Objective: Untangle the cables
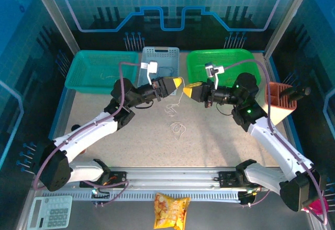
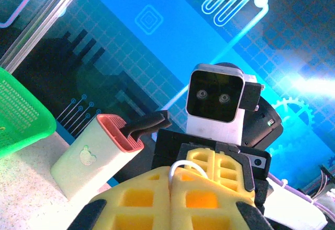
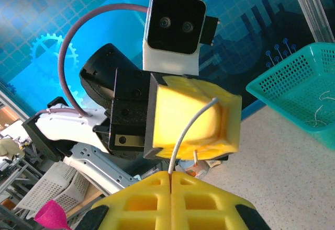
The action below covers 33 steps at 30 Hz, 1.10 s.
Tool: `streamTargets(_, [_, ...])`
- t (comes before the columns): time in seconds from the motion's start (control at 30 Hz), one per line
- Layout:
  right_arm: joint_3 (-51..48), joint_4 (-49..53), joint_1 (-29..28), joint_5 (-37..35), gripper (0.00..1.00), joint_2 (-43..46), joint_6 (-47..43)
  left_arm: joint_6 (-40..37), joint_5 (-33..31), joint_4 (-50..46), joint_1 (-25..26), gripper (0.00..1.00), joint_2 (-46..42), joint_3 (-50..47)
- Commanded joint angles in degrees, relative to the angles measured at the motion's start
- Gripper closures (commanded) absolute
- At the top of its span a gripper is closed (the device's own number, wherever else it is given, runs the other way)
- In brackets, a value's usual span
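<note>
My left gripper (image 1: 179, 84) and right gripper (image 1: 188, 90) meet tip to tip above the table's far middle. Both are shut on the same cream-white cable (image 1: 180, 100), which hangs down between them to a small clump (image 1: 171, 110) on the table. A further thin loop (image 1: 178, 129) lies nearer. In the left wrist view, my left gripper (image 2: 171, 180) pinches a white cable loop (image 2: 180, 166) right in front of the right gripper's yellow fingers (image 2: 222, 170). The right wrist view has my right gripper (image 3: 171, 175) shut on the white cable (image 3: 184, 136), which arcs up to the left gripper's fingers (image 3: 193, 115).
Along the back stand a teal basket (image 1: 99, 70) holding a thin white wire (image 1: 107, 76), a light blue basket (image 1: 159, 57) and a green basket (image 1: 220, 62). A cream and pink holder (image 1: 280, 102) with a black handle stands at the right. A calculator (image 1: 49, 211) and a snack bag (image 1: 171, 209) lie below the rail.
</note>
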<state>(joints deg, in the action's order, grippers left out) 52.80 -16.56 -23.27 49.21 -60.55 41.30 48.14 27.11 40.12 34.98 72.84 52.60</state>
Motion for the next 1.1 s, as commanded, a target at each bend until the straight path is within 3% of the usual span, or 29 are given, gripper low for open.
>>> streamTargets(0.0, [-0.63,4.11,-0.60,-2.43,0.85,0.82,-2.88,0.30,0.57,1.59,-0.68,1.00,0.06,3.31])
streamTargets(0.07, [-1.23,6.98,-0.51,-4.31,0.61,1.60,-4.56,-0.31,0.23,0.19,-0.70,1.00,-0.12,4.22])
streamTargets(0.1, [-1.82,8.24,-0.42,-5.37,0.53,2.07,-5.25,-0.67,-0.01,-0.75,-0.79,1.00,-0.23,4.75])
streamTargets(0.2, [-4.84,10.10,0.20,-7.86,0.45,3.63,-6.04,-1.77,-0.49,-2.87,-1.10,1.00,-0.58,5.75])
streamTargets(0.47, [-14.32,11.68,1.65,-15.86,0.40,7.96,-3.65,-1.88,-4.10,-4.16,-1.53,1.00,-1.48,6.04])
streamTargets(0.6, [-17.95,10.49,1.11,-17.50,0.32,8.45,-2.03,-1.91,-6.12,-4.24,-1.53,1.00,-2.17,5.38])
streamTargets(1.07, [-19.03,4.77,-8.63,-25.89,0.25,2.08,0.95,-4.55,-8.74,-7.68,-1.63,1.00,-4.85,4.97])
